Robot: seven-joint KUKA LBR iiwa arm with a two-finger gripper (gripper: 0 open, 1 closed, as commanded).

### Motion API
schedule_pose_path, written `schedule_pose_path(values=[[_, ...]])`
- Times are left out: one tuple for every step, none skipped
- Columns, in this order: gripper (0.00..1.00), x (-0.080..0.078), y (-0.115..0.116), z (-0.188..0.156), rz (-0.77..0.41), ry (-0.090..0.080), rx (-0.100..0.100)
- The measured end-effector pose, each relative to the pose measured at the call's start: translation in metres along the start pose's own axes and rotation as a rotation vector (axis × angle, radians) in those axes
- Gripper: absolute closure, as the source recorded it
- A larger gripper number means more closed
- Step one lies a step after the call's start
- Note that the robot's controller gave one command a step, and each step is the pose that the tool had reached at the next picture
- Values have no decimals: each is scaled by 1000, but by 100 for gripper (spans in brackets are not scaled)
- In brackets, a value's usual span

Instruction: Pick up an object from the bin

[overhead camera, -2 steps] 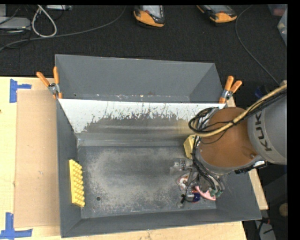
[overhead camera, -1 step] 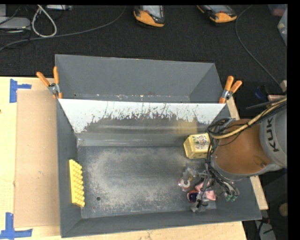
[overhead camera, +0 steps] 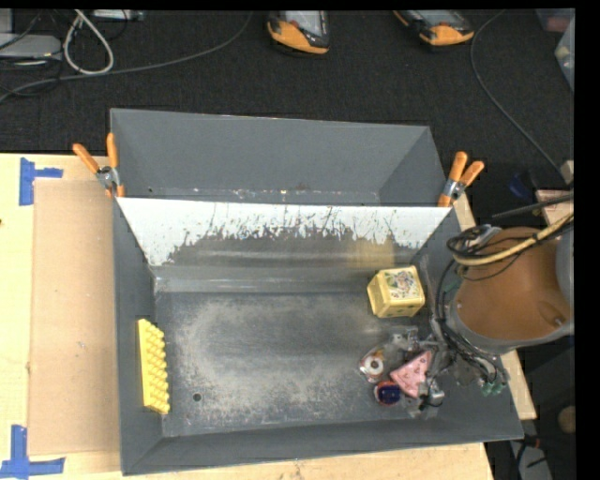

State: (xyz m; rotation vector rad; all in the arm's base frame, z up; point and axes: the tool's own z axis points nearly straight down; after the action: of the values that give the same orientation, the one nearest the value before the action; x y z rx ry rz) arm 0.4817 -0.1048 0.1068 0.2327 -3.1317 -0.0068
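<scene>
The gripper (overhead camera: 429, 386) is reaching down by the pink thing (overhead camera: 410, 375) at four o'clock, open or closed I can't tell; next it should squeeze and lift.

Far strip: black carpet floor (overhead camera: 281, 84), pebbled texture, also runs down right side. Far left: white cable (overhead camera: 90, 71) looped on carpet, pale flat item (overhead camera: 28, 45) beside it at edge, can't tell what. Far centre & centre-right: two orange-and-black devices (overhead camera: 298, 30) (overhead camera: 433, 28), cut by far edge. Thin grey cable (overhead camera: 497, 103) curves across carpet far right. Light even, no hard shadows on floor.
</scene>
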Motion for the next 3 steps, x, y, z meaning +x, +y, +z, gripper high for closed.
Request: schedule_pose_path(values=[[0,-22,-38,5,-371,-5,4],[0,-36,-54,37,-379,-9,-7],[100,-26,-52,35,-537,-13,5]])
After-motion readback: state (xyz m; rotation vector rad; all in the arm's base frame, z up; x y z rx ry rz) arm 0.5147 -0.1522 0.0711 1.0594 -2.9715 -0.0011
